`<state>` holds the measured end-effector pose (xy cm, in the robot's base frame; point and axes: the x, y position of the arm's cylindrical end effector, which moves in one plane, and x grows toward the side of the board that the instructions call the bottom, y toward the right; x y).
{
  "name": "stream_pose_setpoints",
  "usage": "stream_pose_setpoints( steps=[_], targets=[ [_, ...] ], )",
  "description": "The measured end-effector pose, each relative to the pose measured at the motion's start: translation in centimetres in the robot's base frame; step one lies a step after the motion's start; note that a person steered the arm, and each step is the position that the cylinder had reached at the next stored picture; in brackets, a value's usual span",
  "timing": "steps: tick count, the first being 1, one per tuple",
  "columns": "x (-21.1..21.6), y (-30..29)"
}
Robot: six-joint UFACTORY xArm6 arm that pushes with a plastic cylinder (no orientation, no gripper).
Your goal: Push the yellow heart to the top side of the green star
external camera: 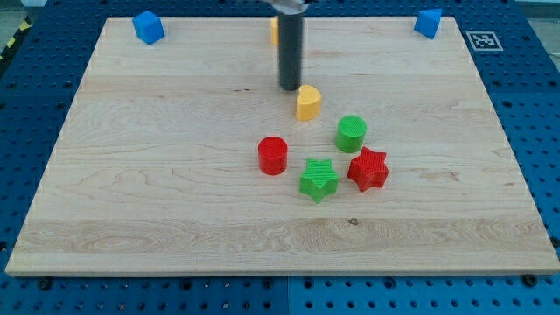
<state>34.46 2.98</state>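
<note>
Clawless, my tip [290, 87] beside one yellow heart [307, 102]; one green star [318, 180], two blue blocks [148, 27]

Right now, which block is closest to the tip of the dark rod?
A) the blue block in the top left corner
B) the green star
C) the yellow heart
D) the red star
C. My tip sits just to the upper left of the yellow heart, almost touching it, while the green star and the red star lie lower down the board and the blue block is far off at the corner.
</note>
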Motion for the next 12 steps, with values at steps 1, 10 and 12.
stream_pose_setpoints(
  steps=[1, 10, 12],
  targets=[
    [-0.1, 5.1],
    [4.7, 0.8],
    [3.8, 0.0]
  ],
)
